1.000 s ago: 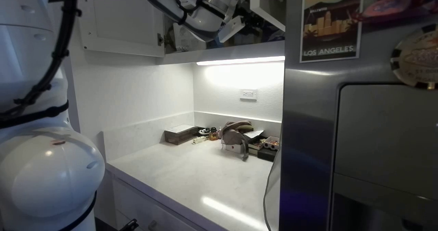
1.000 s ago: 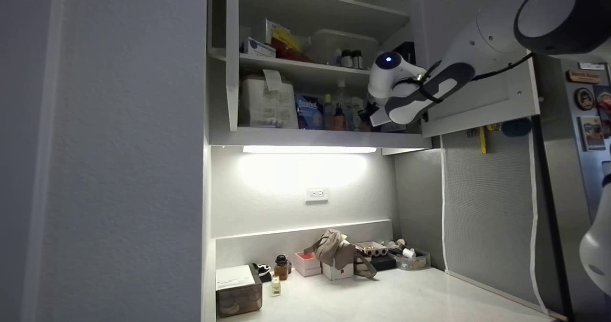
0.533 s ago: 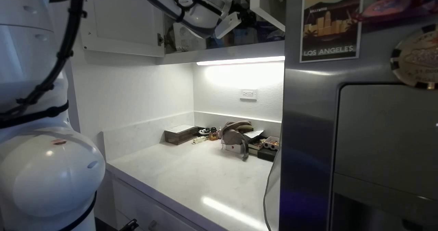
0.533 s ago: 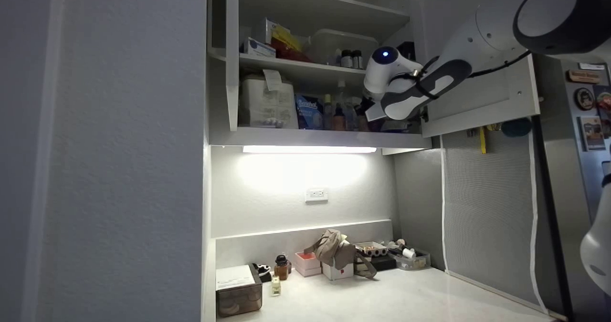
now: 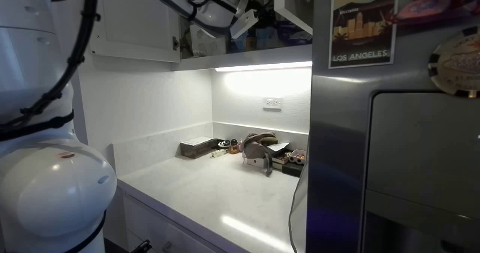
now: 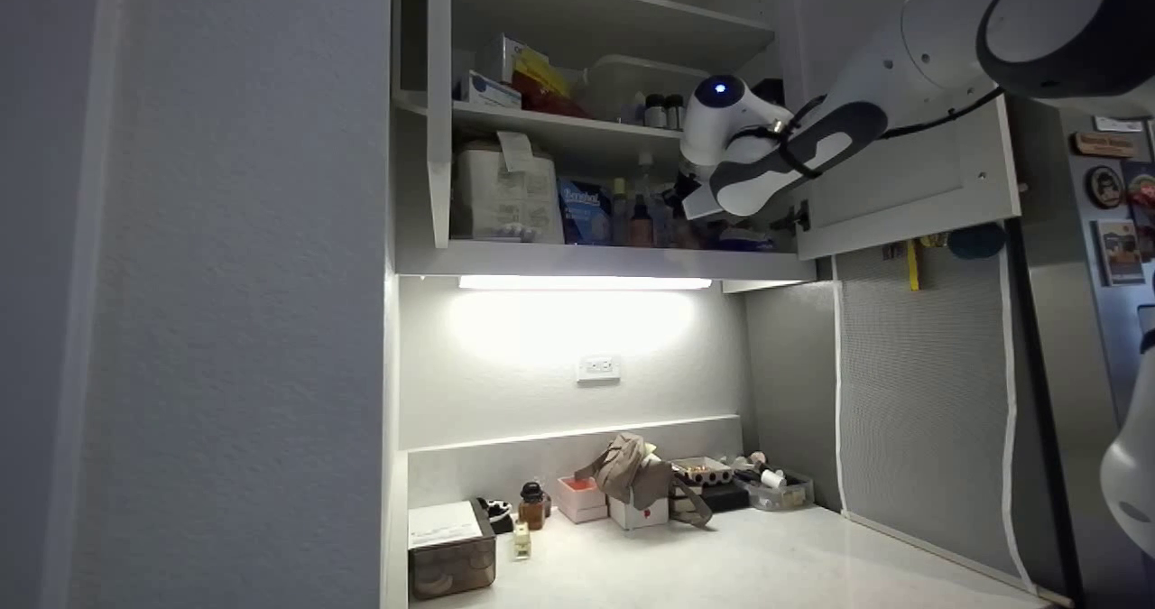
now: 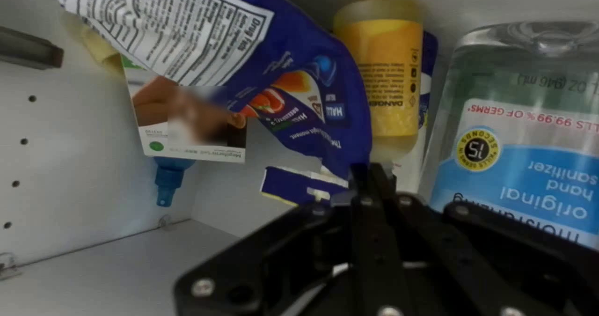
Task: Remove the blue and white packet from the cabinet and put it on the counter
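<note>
Halls packet lay in the cabinet, near the gripper, whose fingers looked pressed together — on nothing evident. Spreading them, then pinching a loose fold squarely, seemed best. The packet read "Drug Facts"; the yellow container, "DANGER"; the hand sanitizer bottle, "99.99% OF GERMS".

Where we look from

In an exterior view we look from between the robot arm and the fridge, both close, down across the bench to its back corner. In an exterior view we face the back wall almost squarely past a near wall, seeing into the cabinet. Both exterior views share bench, cabinet and light strip. From the wrist we look along the tool, upside down, very near the blue and white packet.
</note>
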Action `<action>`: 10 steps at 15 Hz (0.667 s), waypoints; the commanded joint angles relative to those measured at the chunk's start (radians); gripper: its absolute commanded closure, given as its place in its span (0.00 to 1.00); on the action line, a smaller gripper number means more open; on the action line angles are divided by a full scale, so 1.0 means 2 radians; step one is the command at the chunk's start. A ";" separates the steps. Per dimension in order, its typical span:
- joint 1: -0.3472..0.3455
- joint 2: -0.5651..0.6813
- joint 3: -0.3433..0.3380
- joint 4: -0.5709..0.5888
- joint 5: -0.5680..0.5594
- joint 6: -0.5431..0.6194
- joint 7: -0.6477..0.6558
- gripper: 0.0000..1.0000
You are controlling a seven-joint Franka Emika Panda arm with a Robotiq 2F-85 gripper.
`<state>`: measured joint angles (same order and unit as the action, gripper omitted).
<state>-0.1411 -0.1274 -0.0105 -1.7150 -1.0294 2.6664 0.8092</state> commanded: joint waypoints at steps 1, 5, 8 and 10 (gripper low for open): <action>0.005 -0.012 0.006 0.006 0.012 -0.046 -0.010 1.00; 0.006 -0.027 0.006 0.005 0.007 -0.079 -0.003 1.00; 0.007 -0.040 0.001 0.005 0.004 -0.092 -0.002 1.00; 0.006 -0.048 0.002 0.004 0.002 -0.099 -0.002 1.00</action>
<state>-0.1313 -0.1944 -0.0094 -1.7115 -1.0218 2.5099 0.8096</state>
